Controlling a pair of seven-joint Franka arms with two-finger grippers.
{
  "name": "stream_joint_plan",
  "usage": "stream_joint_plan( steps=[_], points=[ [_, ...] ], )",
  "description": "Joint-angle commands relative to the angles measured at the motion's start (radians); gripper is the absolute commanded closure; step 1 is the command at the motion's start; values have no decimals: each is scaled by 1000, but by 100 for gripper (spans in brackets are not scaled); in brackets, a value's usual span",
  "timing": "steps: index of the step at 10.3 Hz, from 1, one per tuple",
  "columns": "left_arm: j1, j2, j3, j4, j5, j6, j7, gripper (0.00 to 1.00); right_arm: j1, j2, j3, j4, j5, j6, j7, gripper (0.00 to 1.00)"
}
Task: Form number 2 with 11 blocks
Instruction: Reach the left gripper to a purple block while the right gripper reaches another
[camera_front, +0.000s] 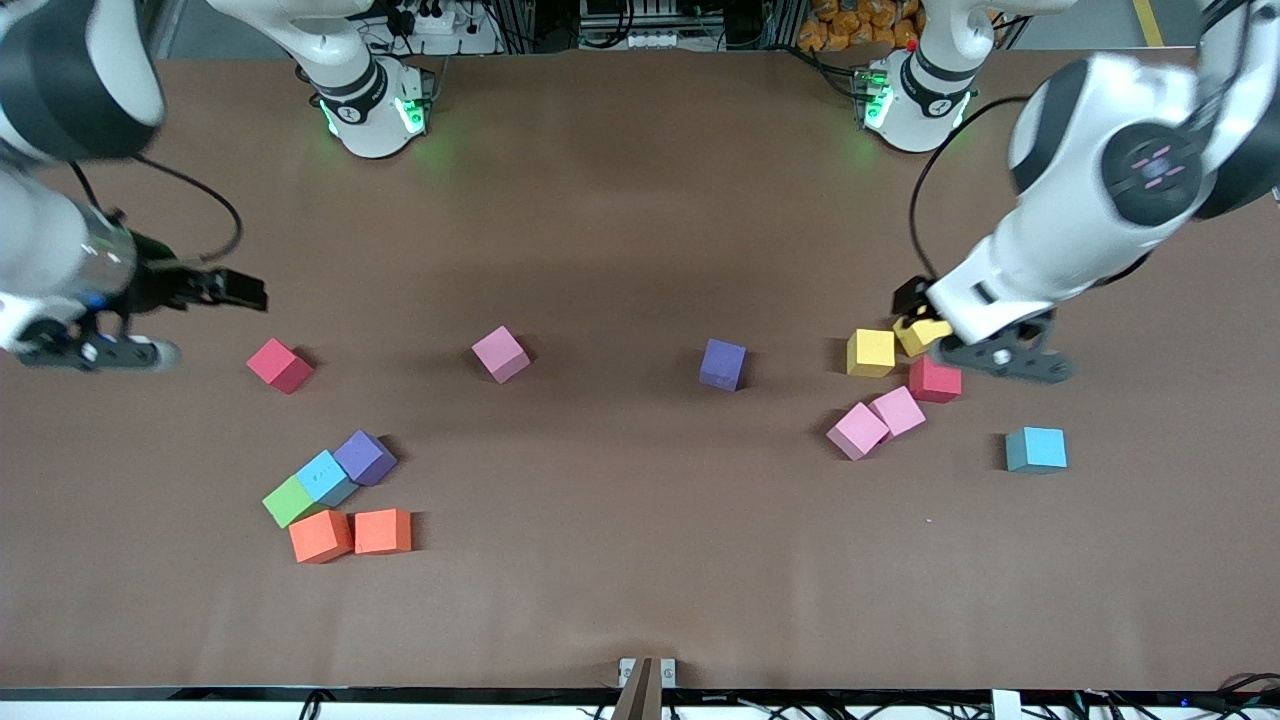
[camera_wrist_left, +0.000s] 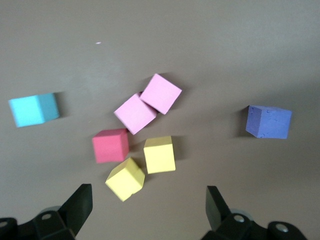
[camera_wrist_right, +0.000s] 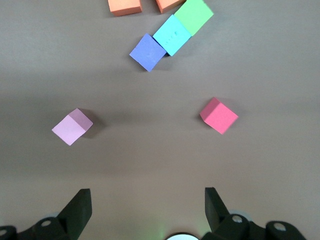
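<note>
While scattered, blocks (camera_front: 500, 354) form no digit

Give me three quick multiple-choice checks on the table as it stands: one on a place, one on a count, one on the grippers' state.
1. Which block touches the green block?
A. a light blue block
B. a yellow block
C. a pink block

2. How many orange blocks are on the table?
A. one
B. two
C. four

3. How do the grippers stand?
A. both open, holding nothing
B. the left shut on a yellow block
C. the right shut on a red block

Answers:
1. A: the green block sits in a row against the light blue block toward the right arm's end of the table.
2. B: the orange blocks lie side by side, nearest the front camera.
3. A: the left gripper, over the cluster at the left arm's end, and the right gripper, over bare table at the right arm's end, both show spread fingers with nothing between them.
</note>
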Motion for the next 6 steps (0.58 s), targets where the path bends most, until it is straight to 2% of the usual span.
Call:
stream_joint_plan(
  steps=[1, 2, 4, 6],
  points=[
    [-24, -5, -45, -124, 10, 131, -5, 0, 7, 100, 2, 14, -2, 69, 6, 0],
    [-36, 27, -48, -146, 13, 186, -6, 0, 12, 146, 2, 8, -2, 126, 2, 0],
    [-94, 135, -48, -119, 10, 252, -12, 0, 9, 224, 2, 6, -3, 186, -35, 0],
    [-178, 213, -42, -88, 20, 304, -123, 0, -12, 258, 1, -27, -4, 235, -114, 0]
  ],
)
